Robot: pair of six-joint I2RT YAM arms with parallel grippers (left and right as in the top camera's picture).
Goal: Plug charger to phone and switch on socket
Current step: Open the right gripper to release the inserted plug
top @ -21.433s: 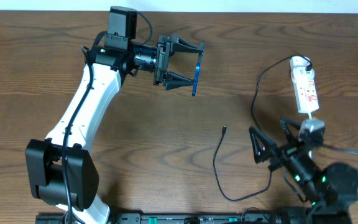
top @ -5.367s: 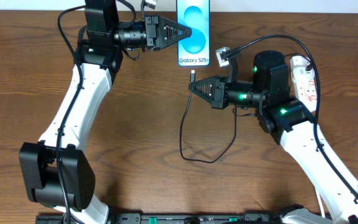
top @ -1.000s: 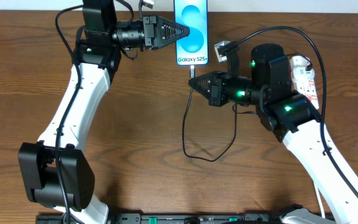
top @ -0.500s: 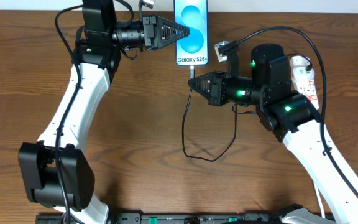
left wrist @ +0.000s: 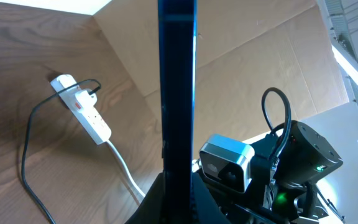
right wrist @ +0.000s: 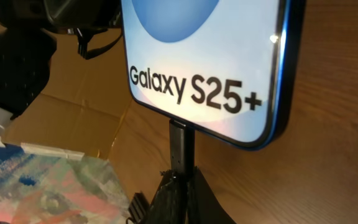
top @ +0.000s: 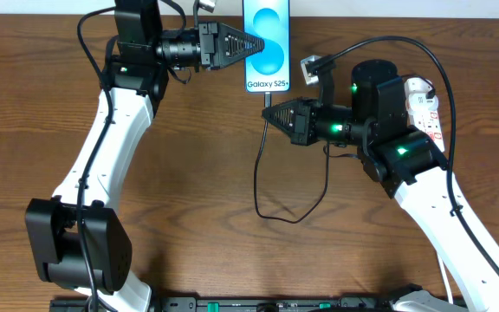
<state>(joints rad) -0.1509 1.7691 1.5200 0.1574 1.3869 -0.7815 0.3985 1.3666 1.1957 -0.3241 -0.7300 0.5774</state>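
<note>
Moving: charger [right wrist: 181, 144] plug rose, touched phone [right wrist: 210, 56] bottom.
Left gripper [top: 251, 45]: pinched phone.
Right gripper [top: 268, 107]: pinched charger plug.
Next: socket [left wrist: 82, 113] switch waited.

Phone [top: 267, 48] top cut off by edge; socket [top: 426, 102] partly behind R arm [top: 403, 154].

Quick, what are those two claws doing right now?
Left claw: closed, holding the phone.
Right claw: closed, holding the charger by its plug, at the phone's bottom edge.

Dark wood-grain table [top: 215, 173], brown cardboard panels [left wrist: 260, 62] behind it; pale wall [left wrist: 347, 124] beyond, brightly lit
</note>
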